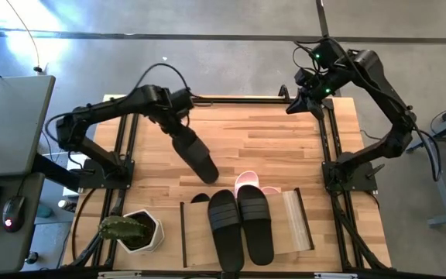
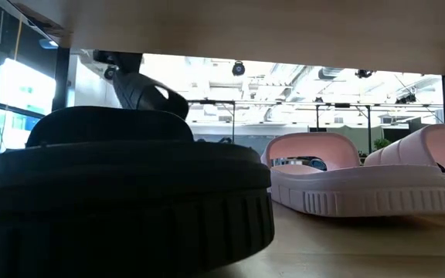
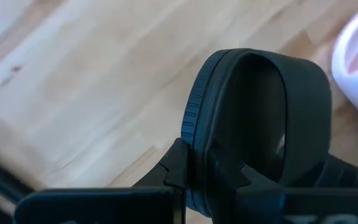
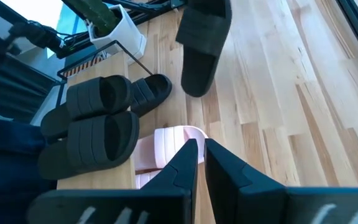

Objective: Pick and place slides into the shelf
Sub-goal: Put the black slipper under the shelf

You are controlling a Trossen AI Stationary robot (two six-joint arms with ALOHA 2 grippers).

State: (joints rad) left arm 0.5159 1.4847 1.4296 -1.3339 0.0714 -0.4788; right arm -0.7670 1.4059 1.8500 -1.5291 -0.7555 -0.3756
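My left gripper (image 1: 183, 139) was clamped on a black slide (image 1: 196, 157) above the table, near the shelf (image 1: 296, 225). Five slides shelved already; this one remained. Right gripper (image 1: 294, 105) closed, empty, parked.

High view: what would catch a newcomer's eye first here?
The left gripper carries a black sandal above the middle of the table, jaws shut on its edge. A black pair sits on top of the wooden shelf at the near edge, with pink sandals poking out behind. The right gripper waits, shut, at the far right corner.
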